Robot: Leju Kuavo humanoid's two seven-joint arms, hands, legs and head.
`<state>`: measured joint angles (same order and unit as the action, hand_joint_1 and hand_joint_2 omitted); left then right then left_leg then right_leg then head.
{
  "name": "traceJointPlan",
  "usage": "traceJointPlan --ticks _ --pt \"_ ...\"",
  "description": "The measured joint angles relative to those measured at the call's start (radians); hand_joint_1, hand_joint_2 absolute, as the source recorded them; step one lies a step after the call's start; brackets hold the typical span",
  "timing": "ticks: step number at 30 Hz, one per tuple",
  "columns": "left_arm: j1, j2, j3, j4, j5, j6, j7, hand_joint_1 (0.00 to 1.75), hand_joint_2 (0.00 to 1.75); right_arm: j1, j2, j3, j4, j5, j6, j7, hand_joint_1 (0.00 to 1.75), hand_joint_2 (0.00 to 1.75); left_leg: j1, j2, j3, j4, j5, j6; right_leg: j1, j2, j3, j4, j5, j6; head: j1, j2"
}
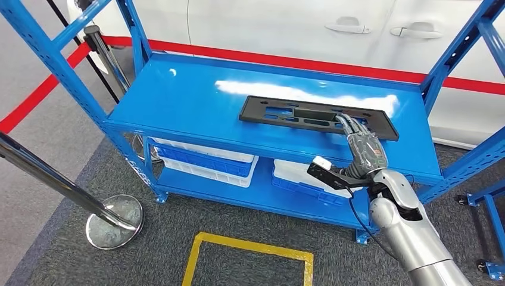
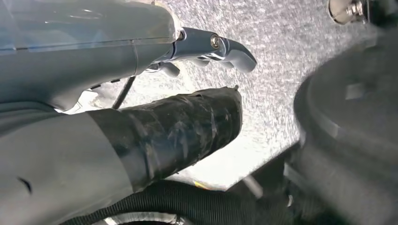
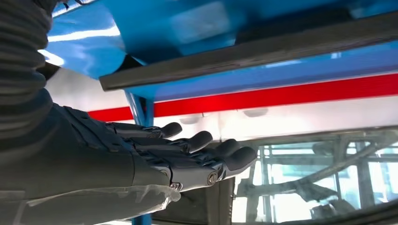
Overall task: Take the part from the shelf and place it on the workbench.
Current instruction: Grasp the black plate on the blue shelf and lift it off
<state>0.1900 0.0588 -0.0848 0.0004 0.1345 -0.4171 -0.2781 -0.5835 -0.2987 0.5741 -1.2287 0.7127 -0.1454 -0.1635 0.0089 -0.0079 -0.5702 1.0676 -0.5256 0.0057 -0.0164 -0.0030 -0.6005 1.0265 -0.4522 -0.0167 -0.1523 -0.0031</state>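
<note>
In front of me stands the blue steel two-tier shelf rack [image 1: 178, 101], its glossy top deck taking up most of my head view, with a white car body [image 1: 268, 27] and a red stripe running along behind it. On the lower deck sit two blue-and-white plastic bins [image 1: 202, 162], side by side. Left of the rack a chrome stanchion post [image 1: 53, 179] leans across the grey carpet to its round base, and a yellow taped square [image 1: 250, 253] marks the floor near my feet. The long flat black plastic part with cut-out slots [image 1: 309, 114] lies flat on the top deck, toward its right half, near the front edge. My right hand [image 1: 364, 149] reaches over that front edge, its dark fingers [image 1: 348, 125] stretched straight and hovering above the part's near right end; in the right wrist view they lie extended and slightly apart, gripping nothing. My left hand [image 2: 155, 126] hangs over the carpet, and I cannot tell how far it is open.
</note>
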Motion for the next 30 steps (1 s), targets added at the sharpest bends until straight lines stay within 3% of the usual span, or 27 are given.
traceJointPlan --ticks 3,5,6,8,9,11,15,18,19,20,21,23,24,25,27,30 --pt "0.0 0.0 -0.003 0.0 0.0 0.001 -0.001 0.0 0.0 -0.002 0.001 0.0 0.007 0.0 0.001 0.0 0.0 1.75 0.004 0.001 -0.096 0.173 -0.064 -0.01 -0.001 -0.005 0.015 -0.004 -0.008 -0.01 0.0 0.0" --pt "0.001 0.0 -0.004 0.0 -0.001 0.002 -0.002 0.0 0.0 -0.002 0.002 0.0 0.014 0.0 0.001 0.0 0.0 1.75 0.006 0.001 -0.139 0.226 -0.055 -0.015 0.0 -0.005 0.023 -0.003 -0.015 -0.011 0.0 0.0" --pt "0.001 0.0 -0.005 0.0 -0.001 0.002 -0.003 0.0 0.0 -0.002 0.003 0.0 0.017 0.001 0.001 0.0 0.0 1.75 0.007 0.002 -0.135 0.2 -0.023 -0.017 0.0 -0.004 0.028 -0.002 -0.02 -0.009 0.0 0.0" --pt "0.003 0.0 -0.006 0.0 -0.002 0.002 -0.005 0.0 0.0 -0.003 0.005 0.0 0.022 0.001 0.001 0.0 0.0 1.75 0.009 0.002 -0.092 0.084 0.055 -0.017 0.0 -0.003 0.04 0.001 -0.031 -0.003 0.0 0.0" --pt "0.003 0.0 -0.006 0.0 -0.003 0.003 -0.005 0.0 0.0 -0.005 0.006 0.0 0.025 0.002 0.001 0.001 0.0 1.75 0.009 0.002 -0.069 0.028 0.076 -0.014 0.002 -0.001 0.043 0.005 -0.037 0.002 0.0 0.0" --pt "0.003 0.0 -0.007 0.0 -0.003 0.006 -0.006 0.0 0.0 -0.01 0.006 0.0 0.03 0.003 0.0 0.002 0.0 1.75 0.004 0.001 -0.048 -0.02 0.078 -0.004 0.006 0.001 0.042 0.009 -0.043 0.013 0.0 0.0" --pt "0.006 0.0 -0.007 0.0 -0.007 0.006 -0.011 0.0 0.0 -0.013 0.008 0.0 0.038 0.004 0.0 0.006 0.0 1.75 0.006 0.001 -0.033 -0.041 0.076 0.021 0.002 0.001 0.031 0.033 -0.065 0.031 0.0 0.0" --pt "0.007 0.0 -0.007 0.0 -0.007 0.007 -0.011 0.0 0.0 -0.017 0.008 0.0 0.043 0.004 0.001 0.014 0.0 1.75 0.006 0.001 -0.022 -0.048 0.071 0.034 0.0 0.002 -0.06 0.201 -0.135 0.04 0.0 0.0" --pt "0.007 0.0 -0.007 0.0 -0.007 0.008 -0.01 0.0 0.0 -0.016 0.008 0.0 0.046 0.004 0.002 0.015 0.0 1.75 0.005 0.001 -0.02 -0.047 0.067 0.036 0.0 0.002 -0.094 0.253 -0.145 0.041 0.0 0.0" --pt "0.006 0.0 -0.007 0.0 -0.007 0.008 -0.009 0.0 0.0 -0.014 0.008 0.0 0.05 0.004 0.002 0.015 0.0 1.75 0.004 0.001 -0.016 -0.047 0.063 0.037 0.0 0.002 -0.113 0.274 -0.137 0.04 0.0 0.0" --pt "0.006 0.0 -0.007 0.0 -0.007 0.009 -0.009 0.0 0.0 -0.014 0.008 0.0 0.053 0.004 0.002 0.015 0.0 1.75 0.004 0.0 -0.009 -0.047 0.059 0.036 0.001 0.002 -0.112 0.256 -0.109 0.039 0.0 0.0" --pt "0.007 -0.001 -0.007 0.0 -0.008 0.007 -0.01 0.0 0.0 -0.015 0.008 0.0 0.057 0.005 0.002 0.014 0.0 1.75 0.004 -0.001 0.007 -0.047 0.047 0.032 0.002 0.002 -0.065 0.137 -0.029 0.031 0.0 0.0" --pt "0.007 -0.001 -0.007 0.0 -0.008 0.005 -0.012 0.0 0.0 -0.017 0.008 0.0 0.058 0.005 0.002 0.013 0.0 1.75 0.002 -0.001 0.013 -0.046 0.041 0.028 0.005 0.002 -0.038 0.077 -0.004 0.026 0.0 0.0" --pt "0.007 -0.001 -0.007 0.0 -0.008 0.004 -0.014 0.0 0.0 -0.019 0.008 0.0 0.059 0.005 0.002 0.013 0.0 1.75 0.001 -0.002 0.017 -0.046 0.036 0.024 0.008 0.002 -0.018 0.038 0.005 0.021 0.0 0.0" --pt "0.007 0.0 -0.007 0.001 -0.008 0.003 -0.016 0.0 0.0 -0.021 0.008 0.0 0.059 0.006 0.004 0.013 0.0 1.75 -0.001 -0.001 0.02 -0.048 0.031 0.014 0.014 0.003 -0.005 0.016 -0.005 0.014 0.0 0.0" --pt "0.009 0.003 -0.007 0.001 -0.01 0.001 -0.02 0.0 0.0 -0.021 0.008 0.0 0.059 0.007 0.008 0.014 0.0 1.75 -0.001 0.001 0.017 -0.029 0.013 -0.001 0.004 0.006 0.011 -0.001 -0.01 0.002 0.0 0.0"
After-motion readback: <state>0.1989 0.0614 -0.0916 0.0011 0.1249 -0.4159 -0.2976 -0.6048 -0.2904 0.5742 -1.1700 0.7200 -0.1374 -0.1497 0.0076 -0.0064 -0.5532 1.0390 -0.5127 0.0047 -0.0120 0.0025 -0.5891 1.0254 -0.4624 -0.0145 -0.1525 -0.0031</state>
